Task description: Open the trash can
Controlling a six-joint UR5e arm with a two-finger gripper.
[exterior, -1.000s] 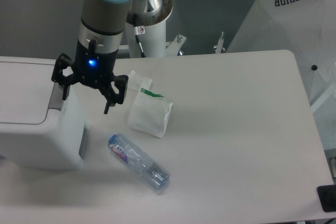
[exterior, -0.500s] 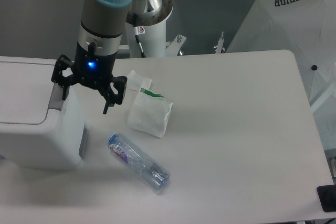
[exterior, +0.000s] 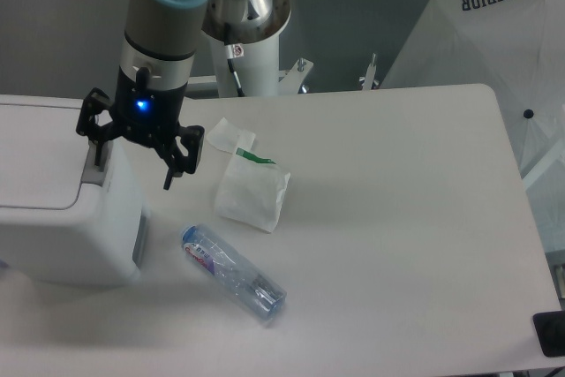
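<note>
The trash can (exterior: 53,209) is a large white boxy bin at the left edge of the table, its flat lid down. Its grey push tab (exterior: 94,168) sits at the lid's right edge. My gripper (exterior: 132,169) hangs open over the bin's right end. One finger (exterior: 96,153) stands just above the grey tab. The other finger (exterior: 170,174) is off the bin's right side, above the table. Nothing is held between them.
A white paper bag (exterior: 251,190) with a green mark lies right of the gripper. A clear plastic bottle (exterior: 233,273) lies on the table to the right of the bin. A white umbrella (exterior: 494,50) stands at the far right, and the robot's base (exterior: 252,50) behind.
The gripper has shifted a little to the left, bringing its left finger further over the grey tab. It stays open. Bin, bag and bottle have not moved.
</note>
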